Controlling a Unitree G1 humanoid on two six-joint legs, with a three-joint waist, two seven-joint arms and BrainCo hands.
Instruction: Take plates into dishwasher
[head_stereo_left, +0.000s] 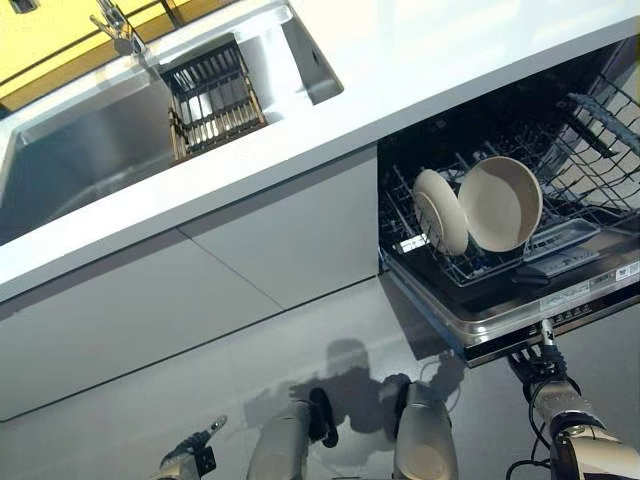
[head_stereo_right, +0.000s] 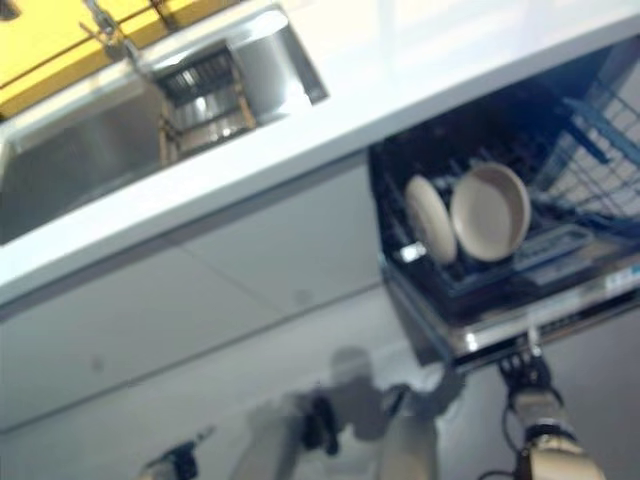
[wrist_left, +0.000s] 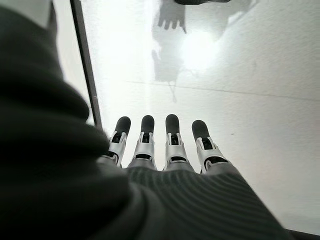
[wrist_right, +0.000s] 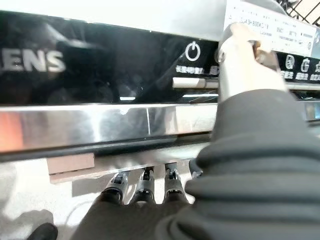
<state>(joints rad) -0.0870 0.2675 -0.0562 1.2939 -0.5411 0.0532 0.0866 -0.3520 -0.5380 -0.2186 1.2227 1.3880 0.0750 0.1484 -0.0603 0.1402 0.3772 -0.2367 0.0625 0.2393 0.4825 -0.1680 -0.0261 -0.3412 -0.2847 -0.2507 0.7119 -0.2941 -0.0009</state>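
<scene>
Two cream plates stand on edge in the lower rack (head_stereo_left: 462, 272) of the open dishwasher: a smaller one (head_stereo_left: 440, 210) and a larger one (head_stereo_left: 500, 203) leaning beside it. My right hand (head_stereo_left: 541, 366) is at the front edge of the lowered dishwasher door (head_stereo_left: 540, 305). In the right wrist view its fingers (wrist_right: 144, 186) reach under the door edge (wrist_right: 100, 125) and its thumb (wrist_right: 240, 55) lies on the control panel, so the edge lies between them. My left hand (wrist_left: 165, 150) hangs low over the floor with fingers straight and empty; it also shows in the left eye view (head_stereo_left: 186, 461).
A steel sink (head_stereo_left: 80, 150) with a wire dish rack (head_stereo_left: 212, 100) and a faucet (head_stereo_left: 118, 28) sits in the white countertop (head_stereo_left: 400, 70) at the left. Grey cabinet fronts (head_stereo_left: 250, 260) run below it. The upper dishwasher rack (head_stereo_left: 610, 130) sticks out at the right.
</scene>
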